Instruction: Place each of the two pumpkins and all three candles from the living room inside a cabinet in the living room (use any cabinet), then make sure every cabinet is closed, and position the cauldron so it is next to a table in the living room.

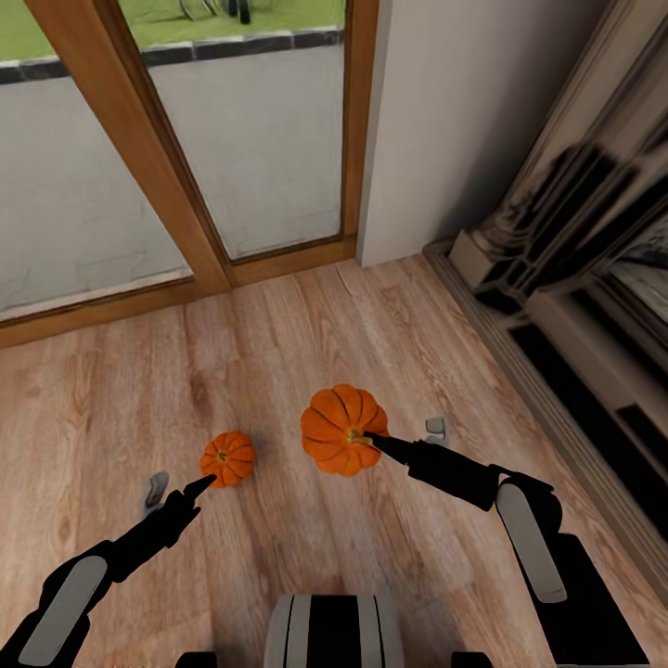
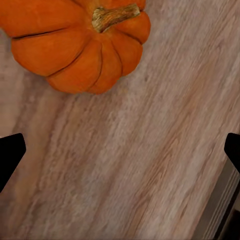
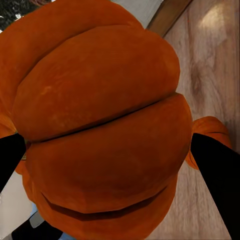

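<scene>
Gripping a ribbed orange pumpkin (image 1: 341, 430), right gripper (image 1: 371, 437) above wooden floor (image 1: 278, 334)

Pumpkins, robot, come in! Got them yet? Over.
Right gripper shut on big pumpkin. Left gripper open, above floor beside small pumpkin, not gripping. Small grey objects on wood floor around them. Over.

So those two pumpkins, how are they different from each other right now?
The pumpkin at the right gripper looks bigger in the head view than the pumpkin near the left gripper. The right gripper has its fingers on either side of its pumpkin, which seems lifted, while the left gripper is open with the other pumpkin resting on the wooden floor, ahead of its fingers. Both are orange, ribbed and short-stemmed.
</scene>
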Tool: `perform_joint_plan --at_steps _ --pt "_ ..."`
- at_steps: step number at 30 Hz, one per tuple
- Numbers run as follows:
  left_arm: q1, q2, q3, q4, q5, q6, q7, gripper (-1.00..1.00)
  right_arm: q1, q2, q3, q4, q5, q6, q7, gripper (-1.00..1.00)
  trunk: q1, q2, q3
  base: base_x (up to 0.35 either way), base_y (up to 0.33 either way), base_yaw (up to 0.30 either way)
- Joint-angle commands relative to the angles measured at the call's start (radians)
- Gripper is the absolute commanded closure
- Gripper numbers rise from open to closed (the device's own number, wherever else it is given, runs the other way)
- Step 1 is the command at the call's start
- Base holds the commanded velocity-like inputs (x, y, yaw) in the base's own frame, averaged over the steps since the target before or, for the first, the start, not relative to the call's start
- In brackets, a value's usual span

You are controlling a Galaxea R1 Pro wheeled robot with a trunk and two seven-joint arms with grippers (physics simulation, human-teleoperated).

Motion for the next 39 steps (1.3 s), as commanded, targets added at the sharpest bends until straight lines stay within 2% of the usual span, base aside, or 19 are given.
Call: perform_joint_plan --at_steps 1,7,14,16,20,22,29,39 --pt "0.000 0.000 0.002 0.000 0.004 0.007 -0.002 -1.00 -0.001 0.000 0.001 0.000 -0.008 0.006 -0.001 1.00 0.000 0.000 -0.004 0.000 0.000 0.000" --pt "0.000 -0.002 0.002 0.002 0.004 0.006 -0.002 -1.00 0.000 0.015 0.000 0.001 -0.007 0.005 -0.001 1.00 0.003 -0.002 -0.028 0.000 0.000 0.000" --pt "0.000 -0.003 0.000 0.001 0.003 0.004 -0.002 -1.00 0.000 0.018 -0.002 -0.007 -0.008 0.014 0.014 1.00 0.006 -0.003 -0.051 0.000 0.000 0.000" --pt "0.000 -0.003 -0.001 0.000 0.003 0.003 -0.002 -1.00 0.001 0.018 -0.002 -0.019 -0.008 0.018 0.050 1.00 0.006 -0.003 -0.051 0.000 0.000 0.000" --pt "0.000 -0.003 -0.001 -0.001 0.004 0.003 -0.003 -1.00 0.037 0.015 -0.005 -0.053 -0.008 0.025 0.196 1.00 0.007 -0.004 -0.062 0.000 0.000 0.000" --pt "0.000 -0.003 -0.001 -0.002 0.004 0.003 -0.004 -1.00 0.053 0.016 -0.009 -0.061 -0.007 0.026 0.223 1.00 0.007 -0.004 -0.062 0.000 0.000 0.000" --pt "0.000 0.000 0.000 -0.002 0.003 0.004 -0.046 -1.00 0.059 0.018 -0.009 -0.063 -0.007 0.024 0.232 1.00 0.007 -0.004 -0.062 0.066 0.042 0.000" --pt "0.000 0.001 0.002 0.004 0.003 0.003 -0.052 -1.00 0.059 0.018 -0.007 -0.063 -0.006 0.022 0.233 1.00 0.007 -0.004 -0.062 0.094 0.079 0.000"
